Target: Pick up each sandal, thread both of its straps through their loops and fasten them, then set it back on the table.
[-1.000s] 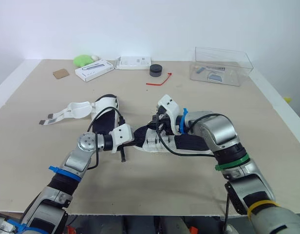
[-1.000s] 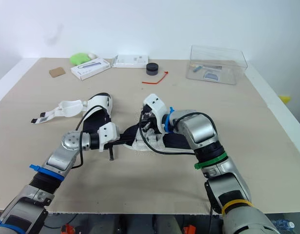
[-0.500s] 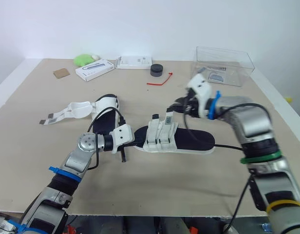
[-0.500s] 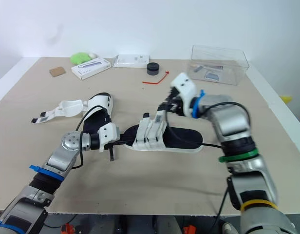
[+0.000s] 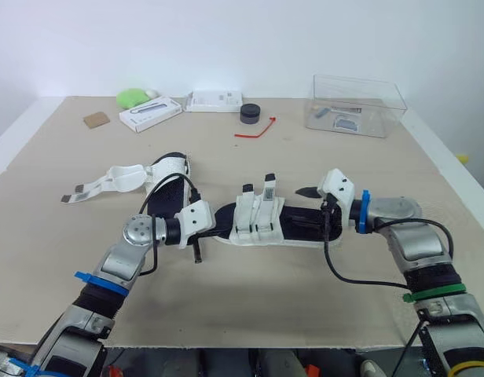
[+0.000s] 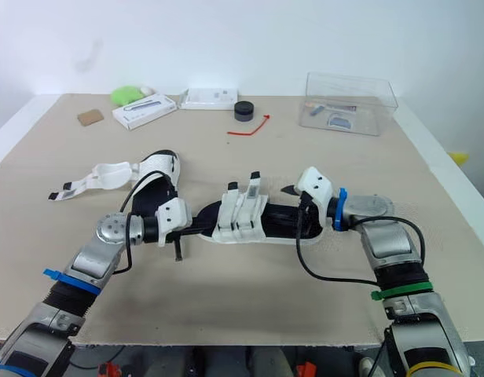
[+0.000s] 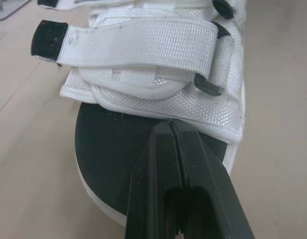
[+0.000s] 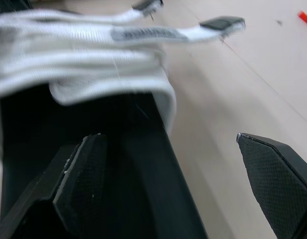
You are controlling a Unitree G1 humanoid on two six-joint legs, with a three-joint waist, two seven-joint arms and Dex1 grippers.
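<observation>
A black-soled sandal [image 5: 262, 224] lies flat mid-table, its two white straps [image 7: 143, 47] folded across the front with their dark tips sticking up at the far side. My left gripper [image 5: 213, 229] is shut, and its fingertips [image 7: 169, 130] rest on the insole at the toe end with nothing between them. At the heel end my right gripper [image 5: 315, 210] is open; one finger [image 8: 83, 169] is over the insole, the other over the table. The second sandal [image 5: 165, 177] lies to the left with its white straps [image 5: 108, 181] spread open on the table.
A clear plastic box [image 5: 357, 106] stands at the back right. Along the back are a black puck [image 5: 250, 115], a red cord [image 5: 254, 130], two white boxes [image 5: 152, 113] [image 5: 215, 100], a green object [image 5: 132, 98] and a brown card [image 5: 98, 119].
My right gripper let go of the straps, opened, swung up and right, then came down at the heel. The sandal now lies flat. The left gripper stayed put.
</observation>
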